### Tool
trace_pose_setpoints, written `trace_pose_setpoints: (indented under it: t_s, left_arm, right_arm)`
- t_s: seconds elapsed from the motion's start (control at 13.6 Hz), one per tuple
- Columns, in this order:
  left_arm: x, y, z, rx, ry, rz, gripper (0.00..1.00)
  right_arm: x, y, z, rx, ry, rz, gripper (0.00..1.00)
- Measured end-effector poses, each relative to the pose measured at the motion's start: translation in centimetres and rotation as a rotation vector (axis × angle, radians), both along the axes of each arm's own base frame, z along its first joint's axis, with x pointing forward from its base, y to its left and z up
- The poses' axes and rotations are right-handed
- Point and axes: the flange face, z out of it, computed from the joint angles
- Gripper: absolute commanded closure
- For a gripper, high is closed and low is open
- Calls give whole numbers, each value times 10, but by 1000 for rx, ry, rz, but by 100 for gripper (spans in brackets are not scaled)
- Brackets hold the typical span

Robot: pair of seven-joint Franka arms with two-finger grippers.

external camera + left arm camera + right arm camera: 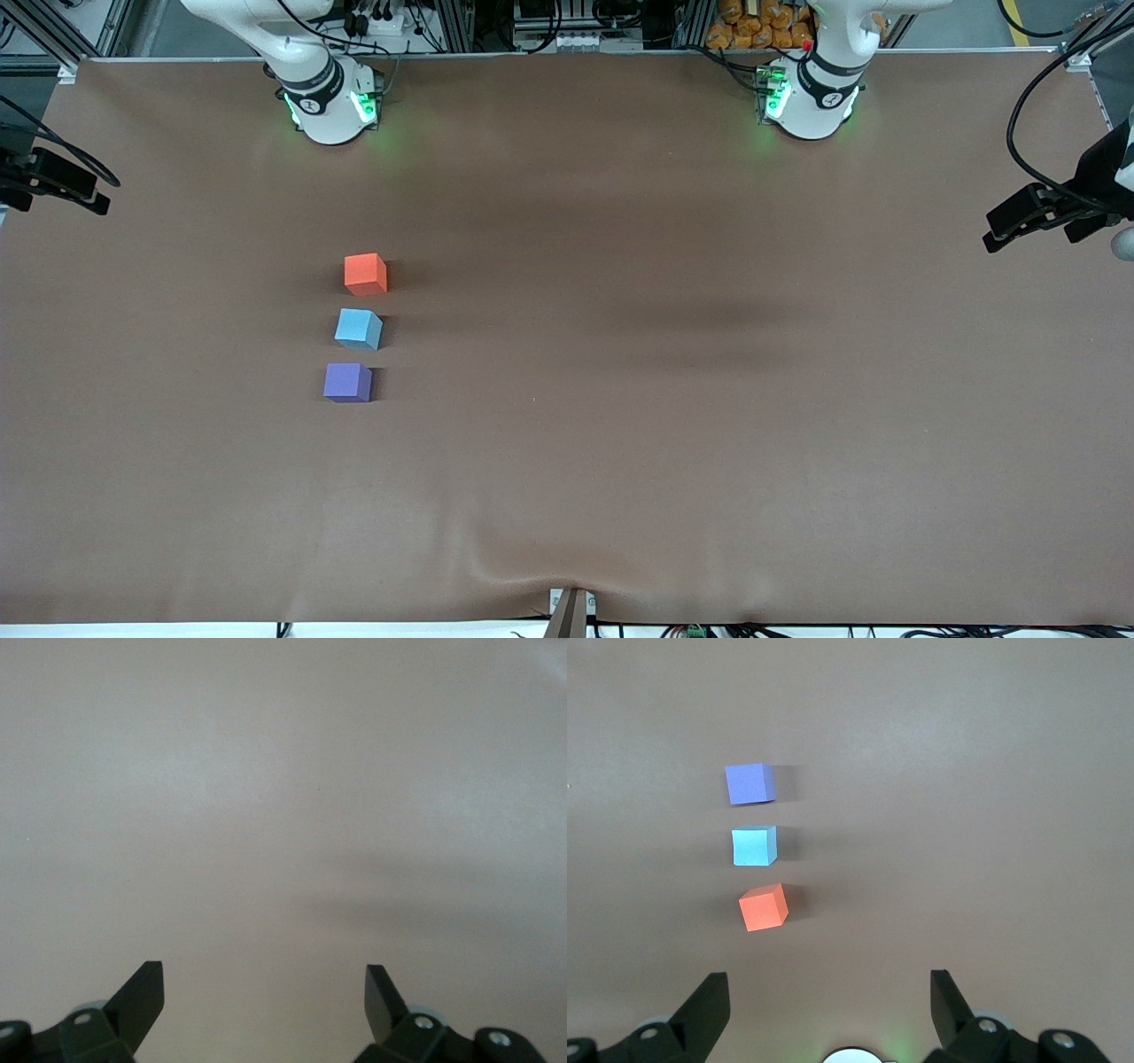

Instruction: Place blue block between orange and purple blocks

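Note:
Three small cubes stand in a row on the brown table toward the right arm's end. The orange block (365, 274) is farthest from the front camera, the purple block (347, 382) nearest, and the blue block (358, 329) sits between them with small gaps. The right wrist view shows all three: orange (763, 907), blue (754, 846), purple (750, 783). My right gripper (829, 979) is open and empty, high above the table near its own base. My left gripper (264, 979) is open and empty over bare table. Both grippers show in the front view.
The right arm's base (328, 106) and the left arm's base (811, 102) stand at the table's far edge. My black grippers reach in at the two ends (53, 182) (1036, 213). A small mount (570, 611) sits at the near edge.

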Motion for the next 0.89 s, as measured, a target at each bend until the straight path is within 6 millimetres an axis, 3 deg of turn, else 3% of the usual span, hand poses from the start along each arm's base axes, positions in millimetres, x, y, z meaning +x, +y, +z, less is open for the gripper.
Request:
trace_pose_setpoints:
  t_s: [0.89]
  left_arm:
    - [-14,-2,-6,1,33,-7,0]
  right_arm:
    - [0,0,0,-1,-2,1,0]
